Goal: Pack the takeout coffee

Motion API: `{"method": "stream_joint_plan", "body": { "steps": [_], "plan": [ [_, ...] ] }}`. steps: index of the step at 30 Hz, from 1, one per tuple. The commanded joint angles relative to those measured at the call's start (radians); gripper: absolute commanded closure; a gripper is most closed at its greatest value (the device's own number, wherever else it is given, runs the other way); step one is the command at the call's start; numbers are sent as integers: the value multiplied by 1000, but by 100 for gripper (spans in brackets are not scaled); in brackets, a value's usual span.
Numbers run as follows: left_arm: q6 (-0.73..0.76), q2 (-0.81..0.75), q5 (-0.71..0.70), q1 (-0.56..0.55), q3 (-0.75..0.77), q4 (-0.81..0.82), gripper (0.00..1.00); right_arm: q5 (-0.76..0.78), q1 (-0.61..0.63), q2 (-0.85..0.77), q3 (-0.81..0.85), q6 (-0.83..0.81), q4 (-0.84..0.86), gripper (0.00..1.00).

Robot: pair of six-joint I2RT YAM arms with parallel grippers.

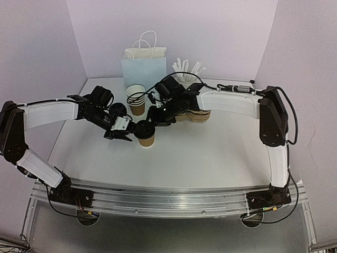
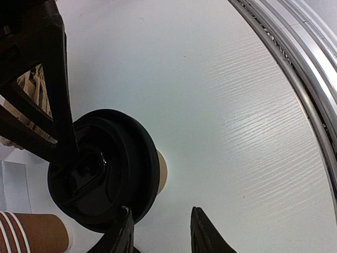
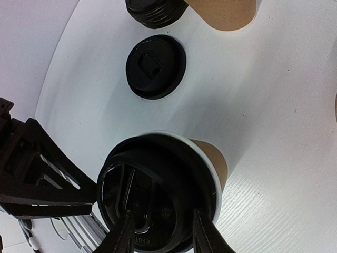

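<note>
A brown kraft cup (image 1: pixel 147 139) stands mid-table with a black lid (image 1: pixel 144 128) on it. In the right wrist view the lid (image 3: pixel 152 195) sits slightly askew, and the cup's white rim (image 3: pixel 215 179) shows on the right. My right gripper (image 3: pixel 160 232) is over it, jaws apart, fingertips down on the lid's top. My left gripper (image 2: pixel 160 232) is open just left of the cup in the top view (image 1: pixel 122 133). One finger (image 2: pixel 122 232) touches the lid's edge (image 2: pixel 105 168), and the cup is not between the jaws. The stack of brown cups stands behind.
A light blue paper bag (image 1: pixel 143 68) stands at the back, with a white cup of straws (image 1: pixel 187 74) to its right. A brown cardboard carrier (image 1: pixel 196 115) lies under the right arm. A loose black lid (image 3: pixel 155 66), a lid stack (image 3: pixel 156 11) and stacked brown cups (image 2: pixel 31 232) lie nearby.
</note>
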Motion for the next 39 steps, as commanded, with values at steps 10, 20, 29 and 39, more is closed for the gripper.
{"method": "stream_joint_plan", "body": {
  "steps": [10,20,29,39],
  "plan": [
    [-7,14,-29,-2,-1,74,69,84,16,12,67,-43,-41,66],
    [21,49,-27,-5,7,69,71,104,28,20,75,-63,-56,66],
    [-35,41,-31,-14,25,110,71,109,32,27,83,-78,-64,68],
    [-64,45,-41,-32,28,146,70,112,32,22,51,-76,-64,73]
  ]
}}
